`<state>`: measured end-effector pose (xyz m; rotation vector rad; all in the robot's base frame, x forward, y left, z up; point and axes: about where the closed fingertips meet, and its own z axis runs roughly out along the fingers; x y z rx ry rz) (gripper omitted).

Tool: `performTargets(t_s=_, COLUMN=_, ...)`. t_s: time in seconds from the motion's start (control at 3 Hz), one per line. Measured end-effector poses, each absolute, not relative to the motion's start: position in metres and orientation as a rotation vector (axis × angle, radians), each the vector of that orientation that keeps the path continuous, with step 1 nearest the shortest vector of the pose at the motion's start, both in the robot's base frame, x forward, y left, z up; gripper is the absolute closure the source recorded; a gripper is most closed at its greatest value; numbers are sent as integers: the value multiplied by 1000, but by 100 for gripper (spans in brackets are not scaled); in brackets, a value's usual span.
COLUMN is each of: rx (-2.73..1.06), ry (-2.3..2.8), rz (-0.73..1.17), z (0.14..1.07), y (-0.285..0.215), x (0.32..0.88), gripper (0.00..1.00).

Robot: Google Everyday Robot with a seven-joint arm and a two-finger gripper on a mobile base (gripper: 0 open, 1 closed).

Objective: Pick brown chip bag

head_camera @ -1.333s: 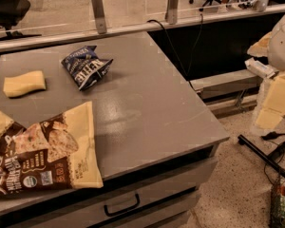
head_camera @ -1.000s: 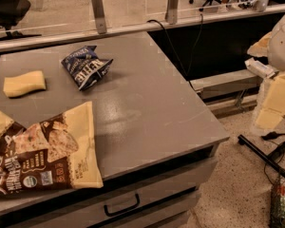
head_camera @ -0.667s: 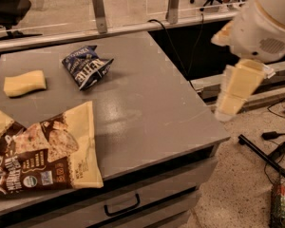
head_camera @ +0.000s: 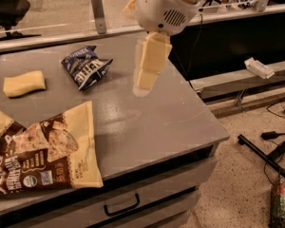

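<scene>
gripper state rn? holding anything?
Gripper: open; nothing visibly held. It hangs over the table, right of the blue chip bag, apart from the brown chip bag.

No legible text anywhere. Large dark-brown chip bag with cream-yellow edges (head_camera: 38, 158): white lettering, words unreadable. Small dark-blue crumpled chip bag (head_camera: 85, 66): white lettering, also unreadable. Cream two-finger gripper (head_camera: 142, 85) hangs over the grey tabletop (head_camera: 175, 120), right of the blue bag.

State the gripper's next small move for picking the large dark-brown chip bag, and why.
Probably swing the pale gripper leftward and nearer the camera: it hangs above the grey table's middle, while the large dark-brown chip bag lies at that corner.
</scene>
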<state>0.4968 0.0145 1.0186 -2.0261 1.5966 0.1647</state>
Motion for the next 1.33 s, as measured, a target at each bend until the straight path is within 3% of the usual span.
performTargets(t_s=0.33, rx=-2026, ry=1597, rz=164, z=1019, y=14, x=497, gripper=0)
performTargets(t_s=1.33, rx=-2392, ry=1521, rz=420, z=914, y=117, x=458, gripper=0)
